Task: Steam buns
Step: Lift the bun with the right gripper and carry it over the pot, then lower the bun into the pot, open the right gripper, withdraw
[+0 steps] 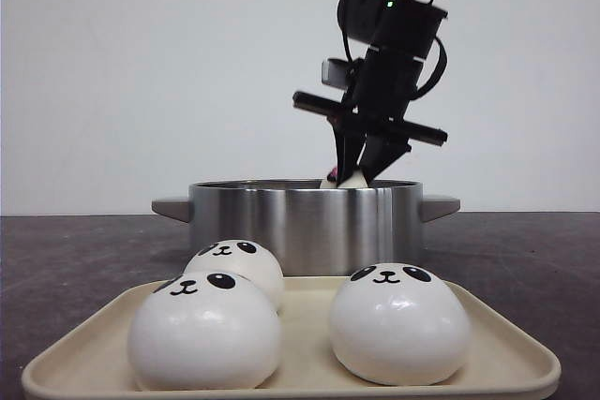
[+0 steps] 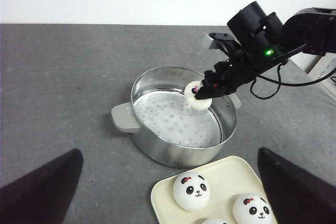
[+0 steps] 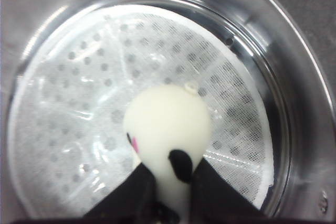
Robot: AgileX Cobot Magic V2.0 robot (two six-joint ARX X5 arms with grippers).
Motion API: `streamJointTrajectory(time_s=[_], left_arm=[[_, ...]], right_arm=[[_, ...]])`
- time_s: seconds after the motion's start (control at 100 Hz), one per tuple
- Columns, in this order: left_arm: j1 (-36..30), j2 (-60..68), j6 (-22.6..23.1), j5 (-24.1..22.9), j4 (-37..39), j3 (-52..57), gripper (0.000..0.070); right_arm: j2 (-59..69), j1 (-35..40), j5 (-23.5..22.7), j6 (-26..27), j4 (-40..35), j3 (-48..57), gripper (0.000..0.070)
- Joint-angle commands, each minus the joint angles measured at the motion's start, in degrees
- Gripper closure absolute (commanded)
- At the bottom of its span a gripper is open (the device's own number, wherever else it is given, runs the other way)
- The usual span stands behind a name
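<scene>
Buns on tray: three sitting on cream tray (image 1: 506, 348) nearest cam, in front of pot; front-left bun (image 1: 204, 333), front-right bun (image 1: 398, 323), third bun (image 1: 239, 266) behind.
Held bun (image 2: 197, 95): hanging over steel pot (image 1: 305, 222) opening, right of centre, abt rim height; white steamer liner (image 3: 79, 103) lying directly below.
R gripper (image 1: 361, 173): pinching held bun, fingers pointing down into pot, arm leaning in from far right.
L gripper: fingers spread wide, gripping nothing, hanging back on near side.
Next: prob. straight drop onto liner.
</scene>
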Motion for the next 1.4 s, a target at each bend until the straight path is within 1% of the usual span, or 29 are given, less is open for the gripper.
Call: streamJointTrajectory(time_s=[0.0, 0.05, 0.41, 0.48, 0.52, 0.61, 0.75, 0.8, 0.84, 1.04, 1.08, 1.15, 1.19, 1.32, 1.39], left_arm=[[-0.24, 0.35, 0.96, -0.24, 0.42, 1.05, 0.0000], [-0.24, 0.35, 0.96, -0.22, 0.37, 1.05, 0.0000], [-0.22, 0.35, 0.96, -0.22, 0.07, 1.05, 0.0000], [-0.22, 0.35, 0.96, -0.22, 0.04, 1.05, 0.0000], [-0.22, 0.35, 0.96, -0.22, 0.04, 1.05, 0.0000], [-0.24, 0.35, 0.96, -0.22, 0.04, 1.05, 0.0000], [-0.24, 0.35, 0.96, -0.22, -0.07, 1.05, 0.0000], [-0.24, 0.35, 0.96, -0.22, -0.33, 1.05, 0.0000], [-0.24, 0.35, 0.96, -0.22, -0.59, 1.05, 0.0000], [-0.24, 0.35, 1.05, -0.22, -1.22, 1.05, 0.0000], [-0.24, 0.35, 1.07, -0.22, -1.22, 1.05, 0.0000], [-0.24, 0.35, 1.18, -0.22, -1.20, 1.05, 0.0000], [-0.24, 0.35, 1.18, -0.22, -1.20, 1.05, 0.0000], [-0.24, 0.35, 1.22, -0.22, -1.20, 1.05, 0.0000], [-0.24, 0.35, 1.22, -0.22, -1.18, 1.05, 0.0000]], right_arm=[[1.95, 0.22, 1.05, -0.61, 0.50, 1.73, 0.0700], [2.12, 0.04, 1.97, -0.63, 0.55, 1.73, 0.0700], [2.93, 0.02, 1.92, -0.48, 2.10, 1.73, 0.0696], [3.04, 0.04, 1.92, -0.50, 2.21, 1.73, 0.0656], [3.17, 0.07, 1.90, -0.46, 2.25, 1.73, 0.0619], [3.39, 0.15, 1.97, -0.28, 1.86, 1.73, 0.0558], [3.69, 0.15, 2.01, 0.72, 1.66, 1.73, 0.0408], [3.69, 0.15, 2.03, 0.85, 1.92, 1.73, 0.0371], [3.69, 0.15, 2.03, 0.85, 2.19, 1.73, 0.0359], [3.69, 0.15, 2.43, 0.90, 2.34, 1.73, 0.0347], [3.69, 0.15, 2.82, 1.11, 2.32, 1.73, 0.0328], [3.69, 0.15, 3.54, 1.88, 2.32, 1.73, 0.0267], [3.69, 0.15, 3.58, 1.97, 2.51, 1.73, 0.0246], [3.65, 0.44, 3.08, 2.21, 4.28, 2.40, 0.0246], [3.63, 0.44, 0.92, 2.05, 4.46, 4.55, 0.0247]])
